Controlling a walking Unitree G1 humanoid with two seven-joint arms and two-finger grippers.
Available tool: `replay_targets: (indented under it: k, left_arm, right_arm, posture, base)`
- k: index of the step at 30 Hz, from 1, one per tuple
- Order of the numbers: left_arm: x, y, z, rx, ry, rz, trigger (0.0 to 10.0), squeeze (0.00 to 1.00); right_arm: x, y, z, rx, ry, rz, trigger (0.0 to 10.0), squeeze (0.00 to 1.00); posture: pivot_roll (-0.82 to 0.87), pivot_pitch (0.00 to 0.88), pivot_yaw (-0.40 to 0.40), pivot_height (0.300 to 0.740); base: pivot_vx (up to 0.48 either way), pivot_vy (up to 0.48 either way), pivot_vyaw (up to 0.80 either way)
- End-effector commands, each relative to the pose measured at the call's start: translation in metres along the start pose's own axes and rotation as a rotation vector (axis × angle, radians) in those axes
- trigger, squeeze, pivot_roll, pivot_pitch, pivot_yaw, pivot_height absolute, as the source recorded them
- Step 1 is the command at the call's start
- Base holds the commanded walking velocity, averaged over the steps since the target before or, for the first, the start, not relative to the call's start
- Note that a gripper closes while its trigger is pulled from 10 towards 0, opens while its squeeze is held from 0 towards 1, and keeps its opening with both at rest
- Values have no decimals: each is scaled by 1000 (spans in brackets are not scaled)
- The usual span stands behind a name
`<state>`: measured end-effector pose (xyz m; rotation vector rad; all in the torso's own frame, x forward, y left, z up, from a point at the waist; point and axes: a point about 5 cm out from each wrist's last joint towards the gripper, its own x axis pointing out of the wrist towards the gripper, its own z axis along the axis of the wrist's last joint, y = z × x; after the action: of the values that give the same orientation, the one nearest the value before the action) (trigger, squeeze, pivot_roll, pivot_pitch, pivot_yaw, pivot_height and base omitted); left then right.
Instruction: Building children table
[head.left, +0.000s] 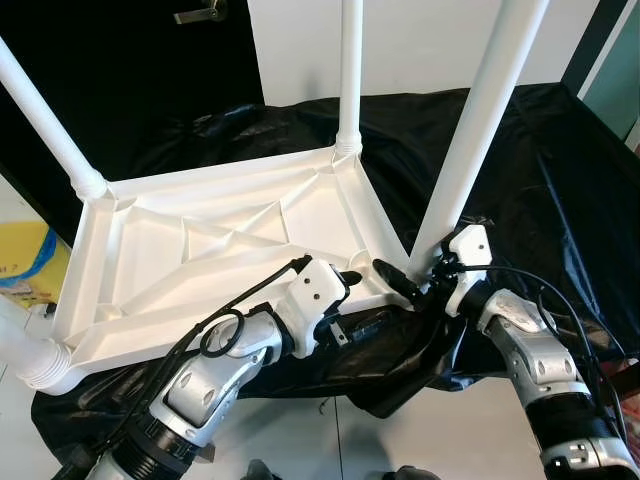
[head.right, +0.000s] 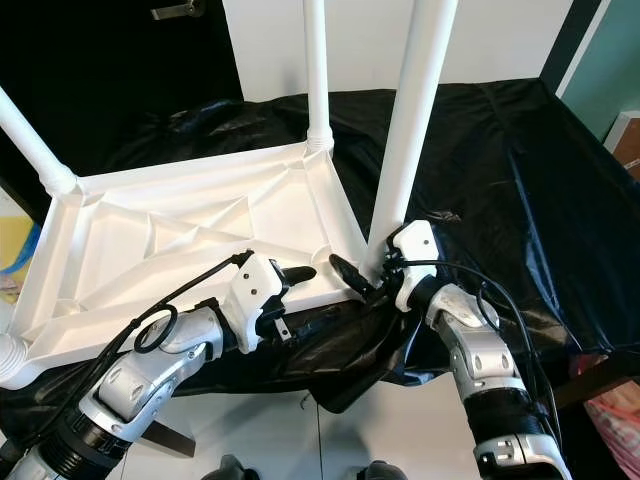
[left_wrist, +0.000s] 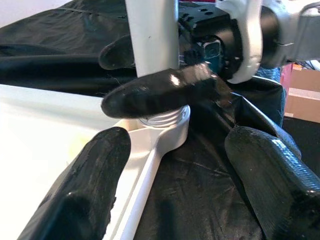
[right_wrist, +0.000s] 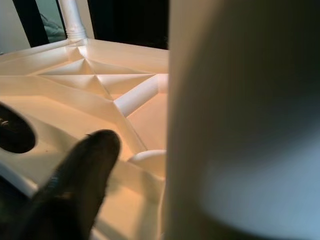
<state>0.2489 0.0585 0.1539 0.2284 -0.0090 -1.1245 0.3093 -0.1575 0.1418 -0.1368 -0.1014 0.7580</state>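
Note:
A white plastic table (head.left: 200, 260) lies upside down on a black cloth. Legs stand up at its far left corner (head.left: 45, 125) and far right corner (head.left: 350, 70), and a third leg (head.left: 25, 350) sits at the near left corner. My right gripper (head.left: 410, 272) is open around the base of the near right leg (head.left: 470, 140), one finger (left_wrist: 160, 95) in front of it and one behind. The leg's threaded end (left_wrist: 165, 119) rests in the corner socket. My left gripper (head.left: 348, 300) is open, its fingers straddling the table's near edge beside that corner.
The black cloth (head.left: 540, 180) covers the whole work surface and hangs over its front edge. A yellow object (head.left: 25, 260) lies at the left. A dark door with a handle (head.left: 200, 12) stands behind. A cardboard box (left_wrist: 302, 95) is off to the right.

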Motion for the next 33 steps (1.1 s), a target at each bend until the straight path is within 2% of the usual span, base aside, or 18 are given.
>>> replay_targets:
  k: [1, 2, 3, 13, 14, 26, 28, 30, 33]
  left_arm:
    - [-1, -7, 0, 19, 7, -140, 10000, 0]
    - [-1, -7, 0, 19, 7, -140, 10000, 0]
    - [-1, -6, 0, 24, 9, -136, 10000, 0]
    - [-1, -3, 2, 42, 11, -118, 10000, 0]
    - [-1, -3, 3, 43, 10, -116, 10000, 0]
    - [0, 2, 3, 38, 1, -89, 10000, 0]
    - [0, 4, 3, 35, -2, -80, 10000, 0]
    - [0, 5, 3, 31, -5, -70, 10000, 0]
    - [0, 6, 3, 31, -4, -66, 10000, 0]
  right_arm:
    - [1, -3, -2, -19, 15, 36, 2157, 0]
    - [1, -3, -2, -19, 15, 36, 2157, 0]
    - [2, -6, -3, -27, 23, 48, 0, 0]
    - [-3, -12, -12, -38, 76, 82, 0, 0]
    - [-5, -12, -14, -29, 78, 73, 10000, 0]
    - [-11, -12, -15, -9, 53, -35, 10000, 0]
    - [-11, -8, -15, 2, 44, -83, 10000, 0]
    - [-12, -3, -18, -2, 71, -207, 10000, 0]
    - [-13, -2, -20, 4, 81, -276, 10000, 0]
  posture:
    - [-53, 62, 53, 740]
    - [-53, 62, 53, 740]
    - [-51, 62, 52, 740]
    - [-49, 74, 45, 740]
    - [-53, 75, 45, 740]
    - [-73, 85, 27, 740]
    - [-75, 88, 22, 740]
    - [-78, 95, 17, 740]
    - [-77, 96, 14, 740]
  base:
    - [0, 0, 0]
    - [0, 0, 0]
    - [0, 0, 0]
    - [0, 0, 0]
    - [0, 0, 0]
    - [0, 0, 0]
    - [0, 0, 0]
    - [0, 0, 0]
    - [0, 0, 0]
